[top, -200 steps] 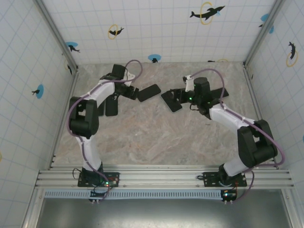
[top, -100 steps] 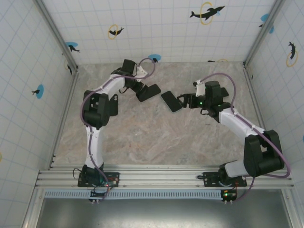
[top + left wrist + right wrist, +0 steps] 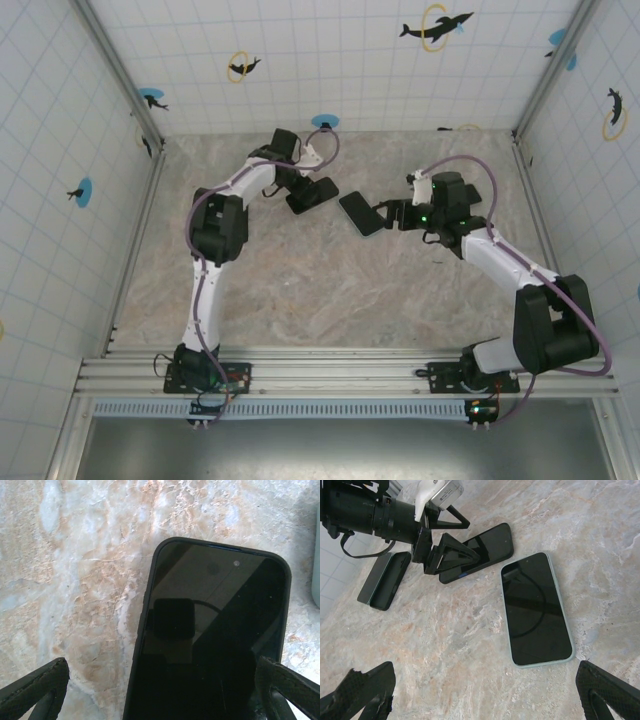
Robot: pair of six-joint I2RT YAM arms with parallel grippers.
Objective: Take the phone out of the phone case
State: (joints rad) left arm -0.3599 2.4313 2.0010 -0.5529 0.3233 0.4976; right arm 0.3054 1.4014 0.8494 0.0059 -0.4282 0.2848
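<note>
A black phone in a dark case (image 3: 210,630) lies flat, screen up, on the marble table; it is also seen from above (image 3: 314,193) and from the right wrist (image 3: 480,550). My left gripper (image 3: 161,670) hangs open right over its near end, one finger on each side, gripping nothing (image 3: 302,187). A second phone in a pale grey-green case (image 3: 536,609) lies screen up just to the right (image 3: 361,213). My right gripper (image 3: 485,672) is open and empty, a little back from that phone (image 3: 388,213).
A dark, flat case-like item (image 3: 385,580) lies on the table left of the black phone, partly under my left arm. Tiled walls close in the back and sides. The near half of the marble table (image 3: 330,290) is bare.
My left arm has reached farther back and right, bringing its open gripper over the black phone. My right gripper has drawn back to the right, uncovering the pale-cased phone.
</note>
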